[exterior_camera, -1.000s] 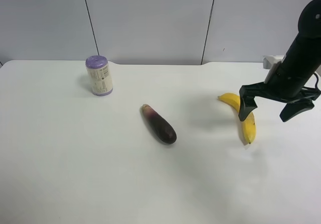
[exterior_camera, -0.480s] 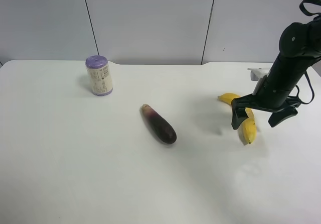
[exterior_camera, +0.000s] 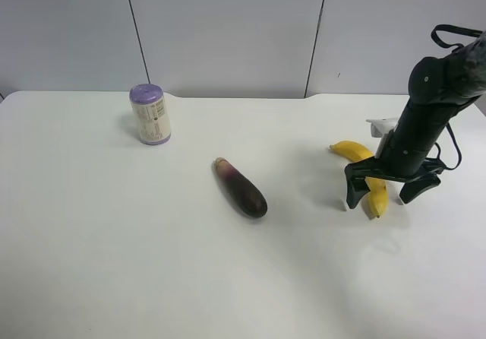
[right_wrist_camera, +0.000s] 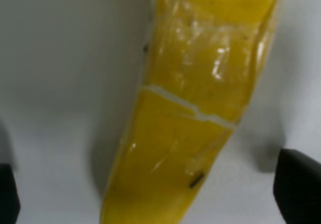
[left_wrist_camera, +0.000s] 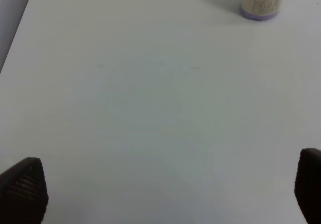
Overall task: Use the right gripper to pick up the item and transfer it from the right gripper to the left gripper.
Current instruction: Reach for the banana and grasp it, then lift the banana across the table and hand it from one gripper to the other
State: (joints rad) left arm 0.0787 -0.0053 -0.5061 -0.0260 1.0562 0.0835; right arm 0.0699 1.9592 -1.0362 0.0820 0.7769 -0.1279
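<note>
The yellow banana (exterior_camera: 369, 178) lies on the white table (exterior_camera: 114, 240) at the right. The right gripper (exterior_camera: 381, 196) is open and low over it, one finger on each side of the banana's near half. The right wrist view shows the banana (right_wrist_camera: 195, 108) close up between the two black fingertips (right_wrist_camera: 298, 184), with gaps on both sides. The left gripper (left_wrist_camera: 160, 189) is open over bare table; only its fingertips (left_wrist_camera: 22, 189) show. The left arm is out of the exterior high view.
A dark purple eggplant (exterior_camera: 241, 188) lies mid-table, left of the banana. A purple-lidded can (exterior_camera: 149, 114) stands at the back left; it also shows in the left wrist view (left_wrist_camera: 261, 0). A grey panelled wall backs the table.
The right arm has come down and to the left, bringing its open fingers from above the banana to table height on either side of it. The banana has not moved.
</note>
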